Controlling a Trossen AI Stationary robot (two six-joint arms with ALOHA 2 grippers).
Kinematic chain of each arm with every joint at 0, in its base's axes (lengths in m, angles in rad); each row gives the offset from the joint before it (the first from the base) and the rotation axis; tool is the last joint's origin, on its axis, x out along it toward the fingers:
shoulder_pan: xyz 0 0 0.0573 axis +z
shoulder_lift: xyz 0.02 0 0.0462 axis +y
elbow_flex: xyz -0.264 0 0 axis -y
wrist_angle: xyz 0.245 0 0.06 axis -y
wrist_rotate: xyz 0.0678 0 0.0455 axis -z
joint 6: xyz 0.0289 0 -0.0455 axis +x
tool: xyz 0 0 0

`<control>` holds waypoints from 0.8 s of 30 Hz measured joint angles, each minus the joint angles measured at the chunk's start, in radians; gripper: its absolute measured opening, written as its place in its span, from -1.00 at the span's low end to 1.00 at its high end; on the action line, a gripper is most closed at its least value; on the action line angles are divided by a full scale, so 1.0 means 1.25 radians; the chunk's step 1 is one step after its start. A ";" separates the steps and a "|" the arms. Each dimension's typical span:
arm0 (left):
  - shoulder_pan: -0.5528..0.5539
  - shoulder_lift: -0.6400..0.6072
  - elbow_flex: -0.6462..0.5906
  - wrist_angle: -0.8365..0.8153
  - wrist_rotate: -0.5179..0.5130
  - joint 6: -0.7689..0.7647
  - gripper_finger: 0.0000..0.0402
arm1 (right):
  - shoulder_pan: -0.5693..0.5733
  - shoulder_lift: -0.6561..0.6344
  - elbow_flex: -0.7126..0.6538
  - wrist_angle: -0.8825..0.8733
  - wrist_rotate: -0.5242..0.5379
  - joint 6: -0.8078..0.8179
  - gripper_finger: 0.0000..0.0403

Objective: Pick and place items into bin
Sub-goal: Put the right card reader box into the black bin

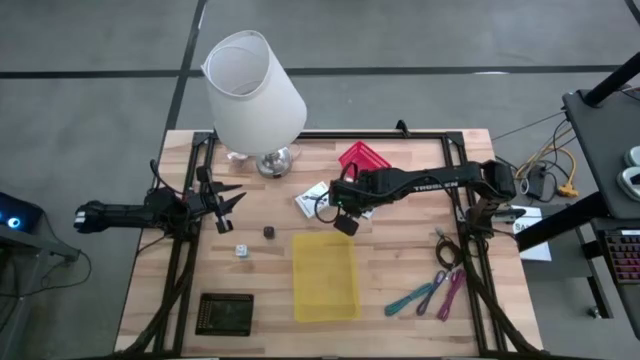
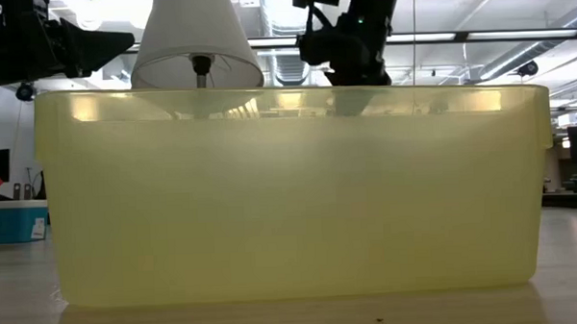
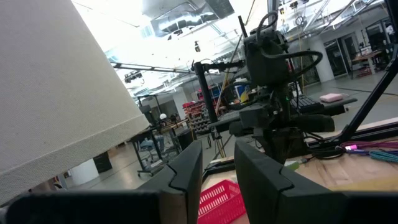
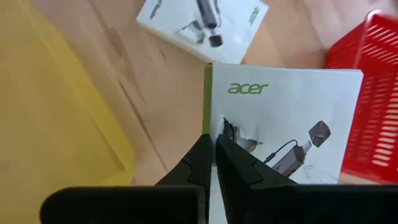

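Bin: yellow bin (image 1: 324, 277) sits centre-bottom of the high view; I see nothing inside it, and the low view shows only its translucent wall (image 2: 290, 191).
R gripper: right gripper (image 1: 346, 222) hangs just above the bin's upper-right corner; in the right wrist view its fingertips (image 4: 211, 149) are pinched together on the edge of a white Acer box (image 4: 292, 118), so I judge it to be gripping 1 card-like box.
2nd box: another white box (image 4: 202, 28) lies flat on the table, upper centre of the right wrist view; white patch at (image 1: 310, 200) in the high view.
L gripper: left gripper (image 1: 228, 203) waits mid-left near the lamp (image 1: 255, 95); fingers (image 3: 186, 171) slightly parted, holding nothing.
Cubes: white cube (image 1: 241, 250) and dark cube (image 1: 269, 232) on the table, left of the bin.
Strips: teal strip (image 1: 412, 298) and pink strip (image 1: 450, 292), lower right.
Cable: coiled cable (image 1: 447, 250) right of centre.
Other: red basket (image 1: 364, 158), dark board (image 1: 224, 313).
Progress: 0 items binned as far as I can see; 1st item in hand, approx. 6 left.
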 joint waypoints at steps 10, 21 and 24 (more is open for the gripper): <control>0.000 0.000 0.000 0.000 0.000 0.000 -0.60 | 0.016 -0.017 0.000 0.157 0.027 -0.083 -0.96; 0.000 0.001 0.000 -0.001 0.000 0.000 -0.60 | 0.017 -0.027 -0.006 0.278 0.025 -0.169 -0.96; 0.000 0.001 0.000 -0.001 0.000 0.000 -0.60 | 0.017 -0.027 -0.012 0.308 0.023 -0.191 -0.96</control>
